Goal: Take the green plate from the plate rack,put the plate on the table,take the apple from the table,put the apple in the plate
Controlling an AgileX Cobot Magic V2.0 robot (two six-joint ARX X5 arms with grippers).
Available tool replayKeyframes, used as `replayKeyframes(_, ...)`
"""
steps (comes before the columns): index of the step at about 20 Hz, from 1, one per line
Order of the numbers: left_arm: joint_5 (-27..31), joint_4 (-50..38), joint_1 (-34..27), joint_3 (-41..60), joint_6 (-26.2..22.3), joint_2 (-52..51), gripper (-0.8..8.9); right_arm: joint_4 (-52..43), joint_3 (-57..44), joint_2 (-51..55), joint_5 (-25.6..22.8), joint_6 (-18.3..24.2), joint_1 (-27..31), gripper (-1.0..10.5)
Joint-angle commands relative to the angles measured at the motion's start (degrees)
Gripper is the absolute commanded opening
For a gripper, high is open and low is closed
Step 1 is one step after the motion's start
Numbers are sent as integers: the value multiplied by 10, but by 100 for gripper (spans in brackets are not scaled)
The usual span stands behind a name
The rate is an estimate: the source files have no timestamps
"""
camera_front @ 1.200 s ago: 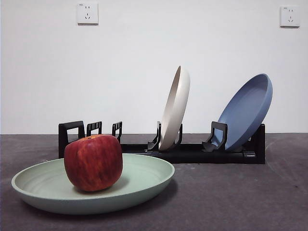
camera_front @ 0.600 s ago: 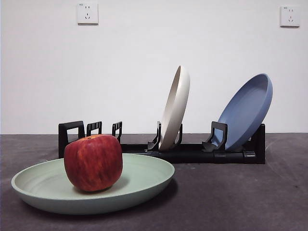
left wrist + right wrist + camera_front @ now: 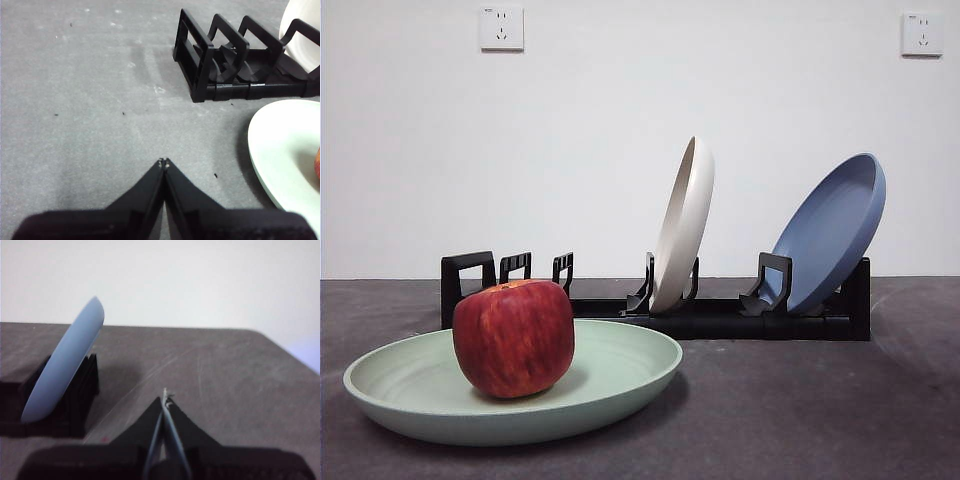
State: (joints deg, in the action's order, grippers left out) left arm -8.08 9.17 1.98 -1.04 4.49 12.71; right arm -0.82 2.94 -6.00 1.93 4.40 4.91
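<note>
Two hands are off the work, both with jaws pressed together and holding nothing: the left hand (image 3: 163,162) over bare surface (image 3: 800,410) near the rack's loop end, the right hand (image 3: 165,395) beside the blue plate (image 3: 830,232); the apple (image 3: 514,337) sits in the green plate (image 3: 620,375), near left; behind, the plate rack (image 3: 720,318) holds a cream plate (image 3: 685,225).
</note>
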Motion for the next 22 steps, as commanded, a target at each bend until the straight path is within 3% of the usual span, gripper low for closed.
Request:
replayKeyframes(1,2,-11,-2,4,-5,5,-4,14,-21,20,0,-34,-1,-11)
replayKeyframes(4,2,-13,-2,4,-5,10,-4,120,-21,56,-19,-33,-1,-11)
replayKeyframes(22,2,-16,-2,4,-5,14,-3,114,-21,55,-24,-40,-1,-11)
